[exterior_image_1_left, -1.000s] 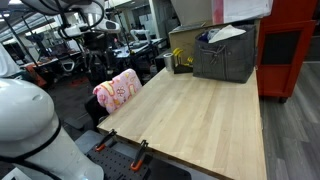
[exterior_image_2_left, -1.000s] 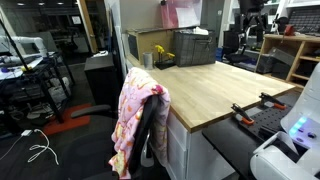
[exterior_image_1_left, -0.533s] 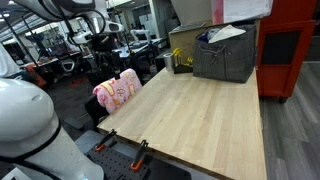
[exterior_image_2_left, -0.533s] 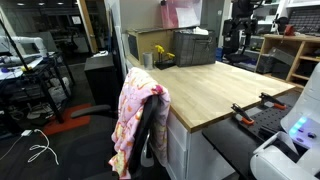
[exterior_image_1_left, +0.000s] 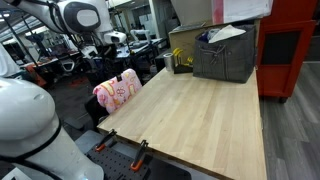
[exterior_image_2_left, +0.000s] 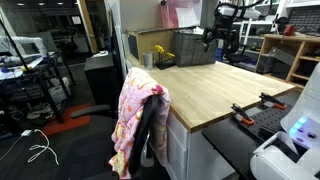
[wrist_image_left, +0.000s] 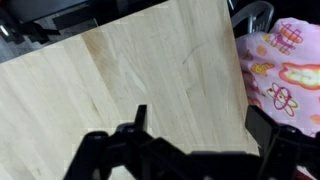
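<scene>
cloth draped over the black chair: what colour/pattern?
Pink fabric cloth with yellow, white and red printed shapes. The print shows best in the wrist view.

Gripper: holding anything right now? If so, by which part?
Nothing held. In the wrist view the gripper hangs over the wooden table, jaws wide open with only bare wood between them; the pink patterned cloth past the table edge is untouched.

Table (exterior_image_1_left: 200, 110) pale wood, smooth & matt w/ fine grain, cloth (exterior_image_1_left: 117, 89) soft pink printed fabric, gripper (wrist_image_left: 200, 128) matt black, bin (exterior_image_1_left: 225, 58) dull grey.
</scene>
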